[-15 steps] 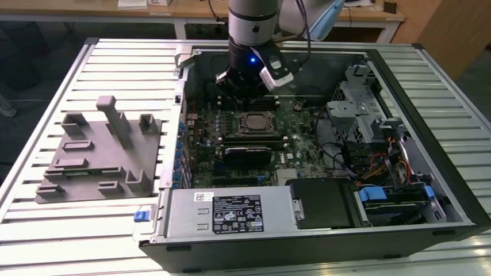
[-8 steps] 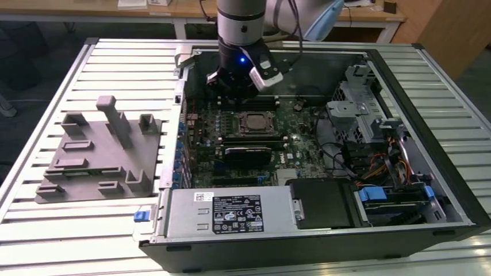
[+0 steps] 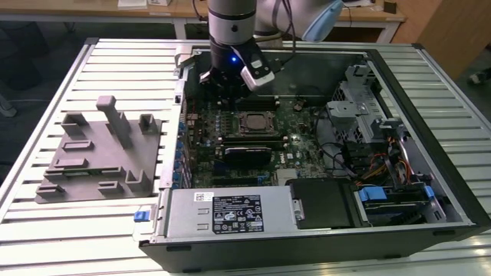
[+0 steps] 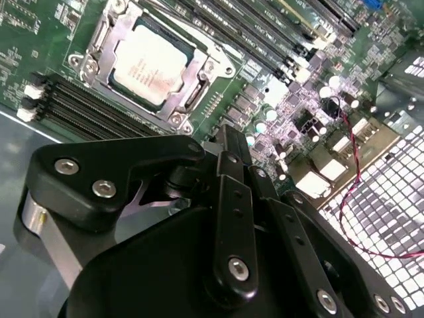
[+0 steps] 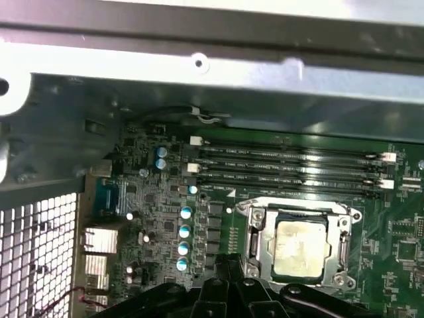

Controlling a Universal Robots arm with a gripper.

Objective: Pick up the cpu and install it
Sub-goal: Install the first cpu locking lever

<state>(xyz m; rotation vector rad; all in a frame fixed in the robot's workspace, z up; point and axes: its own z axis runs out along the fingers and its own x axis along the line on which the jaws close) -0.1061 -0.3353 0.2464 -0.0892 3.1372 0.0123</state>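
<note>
The cpu [image 4: 149,63] is a flat silver square lying level in the motherboard socket, with the metal socket frame [image 4: 199,93] around its edges. It also shows in the first wrist view [image 5: 301,246] and in the exterior view [image 3: 252,122]. My gripper [image 4: 240,144] hangs over the board beside the socket, apart from the cpu, with its black fingers drawn together and nothing between them. In the exterior view the gripper [image 3: 222,86] sits above the far part of the board, just beyond the socket. Its tips [image 5: 228,262] show close to the socket's edge.
The open computer case [image 3: 429,190] holds the motherboard, memory slots [image 5: 291,165], a power supply [image 3: 230,213] and loose cables [image 3: 368,161]. A grey plastic fixture block [image 3: 100,155] stands on the slatted table at the exterior view's left. Case walls ring the board.
</note>
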